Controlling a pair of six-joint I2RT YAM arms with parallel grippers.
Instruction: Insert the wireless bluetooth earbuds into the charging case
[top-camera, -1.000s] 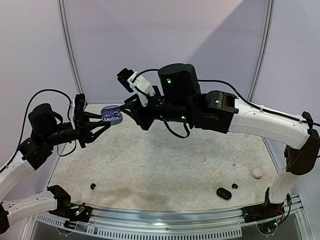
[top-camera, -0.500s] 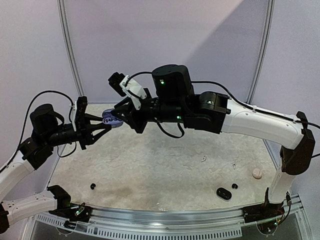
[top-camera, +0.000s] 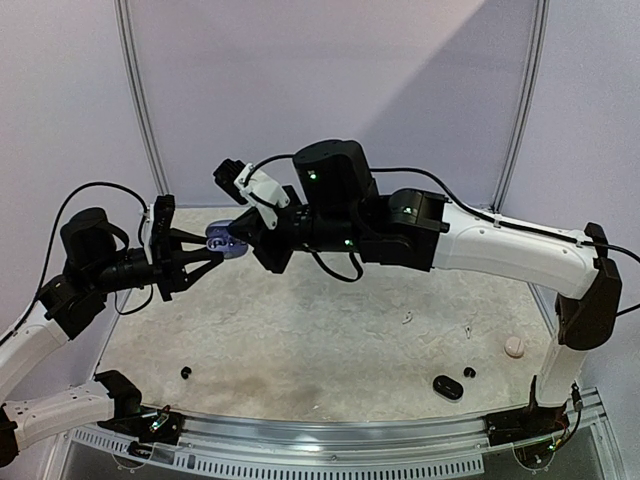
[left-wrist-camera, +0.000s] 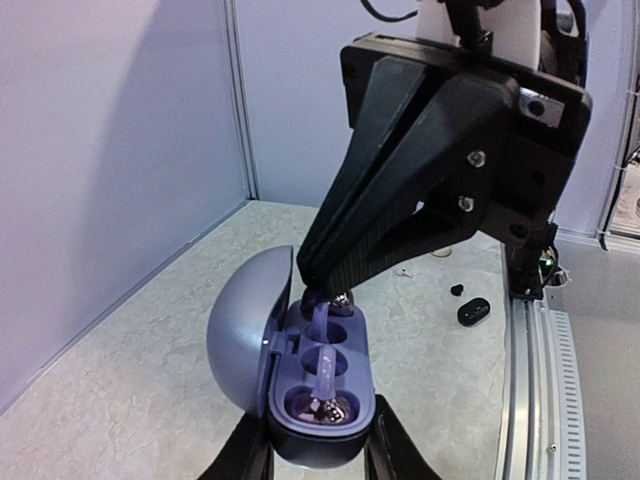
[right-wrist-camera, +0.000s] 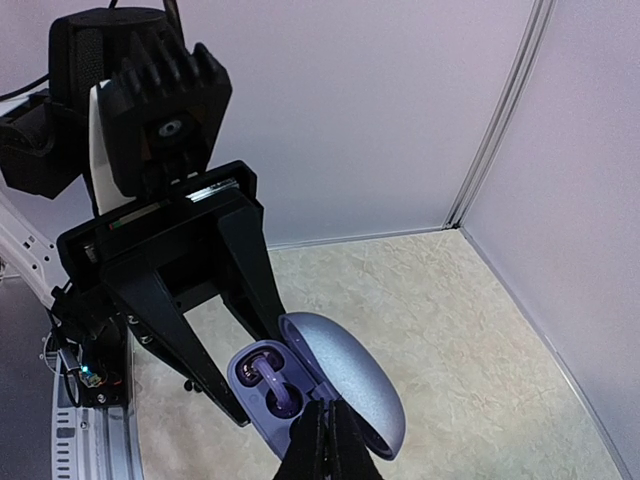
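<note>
Jaws of the left arm are clamping an open lavender clamshell charging case above the pale speckled counter. Jaws of the right arm, pressed together, are pointing into its far socket; a lavender stemmed earbud is sitting inside.

The top camera sits high behind the arm bases and looks forward and down across the whole desk, from its near edge to the far wall, from well back. The left wrist camera rides just behind the left fingers and faces the desk's far right corner, with the near-edge rail on its right. The right wrist camera, behind the right fingers, faces the opposite way (toward the far left corner). Both wrist views sit very close to the purple case, which all three views share, and each shows the other arm's fingers.
</note>
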